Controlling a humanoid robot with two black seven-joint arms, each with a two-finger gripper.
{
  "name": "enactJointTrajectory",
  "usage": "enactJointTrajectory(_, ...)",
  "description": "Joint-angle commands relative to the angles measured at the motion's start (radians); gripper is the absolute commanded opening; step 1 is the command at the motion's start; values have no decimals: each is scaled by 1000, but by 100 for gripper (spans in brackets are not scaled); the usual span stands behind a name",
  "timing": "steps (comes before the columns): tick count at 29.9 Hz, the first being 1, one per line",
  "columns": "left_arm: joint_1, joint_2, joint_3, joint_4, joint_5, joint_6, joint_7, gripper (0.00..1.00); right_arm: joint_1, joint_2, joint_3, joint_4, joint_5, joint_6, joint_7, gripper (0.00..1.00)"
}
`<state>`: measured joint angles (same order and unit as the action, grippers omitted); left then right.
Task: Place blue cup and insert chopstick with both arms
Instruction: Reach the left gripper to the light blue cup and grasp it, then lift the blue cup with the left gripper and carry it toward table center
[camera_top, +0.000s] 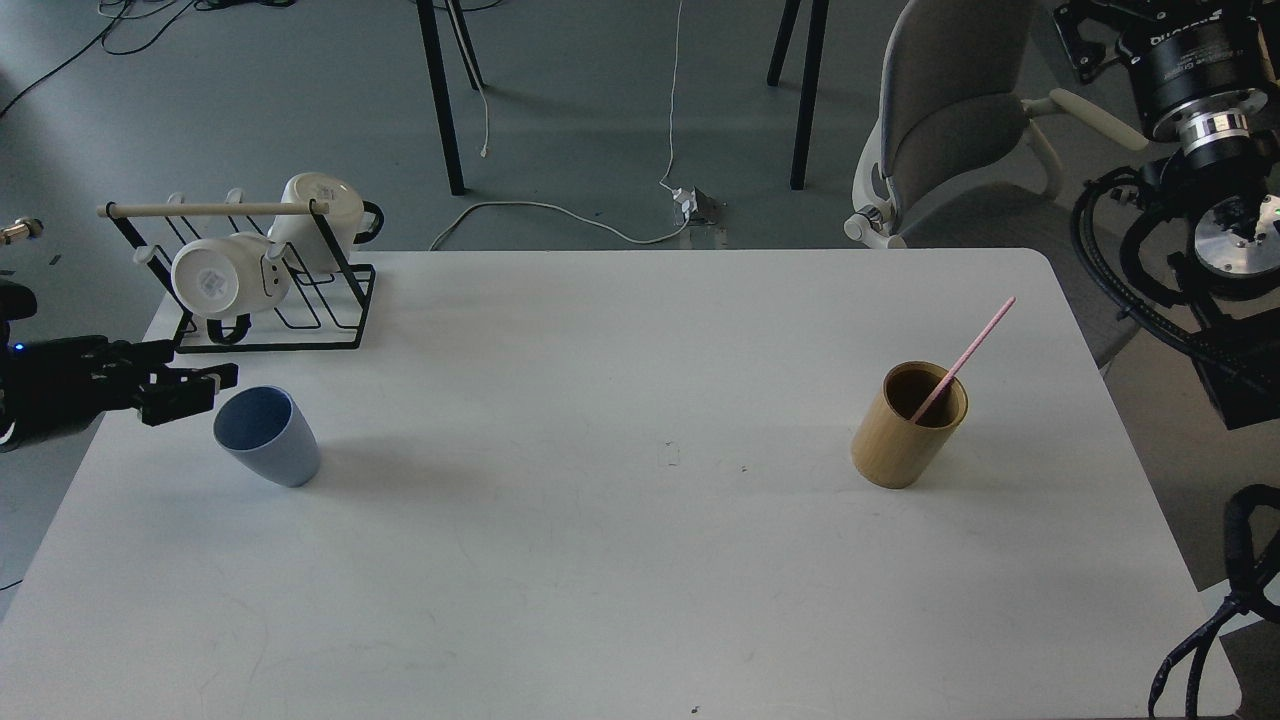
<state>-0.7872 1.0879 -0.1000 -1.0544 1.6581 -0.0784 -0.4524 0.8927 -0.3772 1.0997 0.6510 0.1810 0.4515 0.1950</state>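
Note:
The blue cup (268, 438) stands upright on the left part of the white table (640, 560). My left gripper (205, 388) comes in from the left edge, just left of the cup's rim and apart from it; its two black fingers stand apart and hold nothing. The pale-pink chopstick (975, 338) leans up and to the right inside the tan cylindrical holder (898, 442) on the right part of the table. My right arm (1200, 90) hangs beyond the table's far right corner; its gripper does not show.
A black wire rack (300, 320) with a wooden rod and two white mugs (215, 278) stands at the back left, just behind the cup. A grey chair (950, 110) and black cables (1120, 280) are past the table's right side.

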Motion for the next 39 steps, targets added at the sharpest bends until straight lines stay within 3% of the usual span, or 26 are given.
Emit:
enactJointTrajectory(1,6,-49,8,56,-7,12,1,73,0,0,-3,1,0,1,-2,100)
enactJointTrajectory(9,42,-166,8,192,-6,32,21,72,5,-2,-3,2,0,1,-2,100)
enactJointTrajectory(13,45,-183,9,220,-4,34,11,70,11,-2,-1,2,0,1,-2,100)
enactJointTrajectory(17,68,-183,11,221,-1,32,8,56,12,0,-1,2,0,-1,-2,100)
enactJointTrajectory(23,69,-184,11,221,-1,31,4,45,12,0,-1,2,-1,-2,-2,100)
enactJointTrajectory(27,71,-184,11,220,-1,23,4,26,12,0,0,1,-1,-2,-2,100)
enactJointTrajectory(31,71,-183,31,221,-1,22,-15,16,20,-2,0,-1,-1,-2,-2,100)
enactJointTrajectory(33,71,-183,46,221,-1,22,-23,6,38,-2,-1,-2,-1,-2,-2,100)
enactJointTrajectory(39,59,-183,51,217,-1,23,-23,1,55,-2,-1,-2,-1,-2,-2,100)
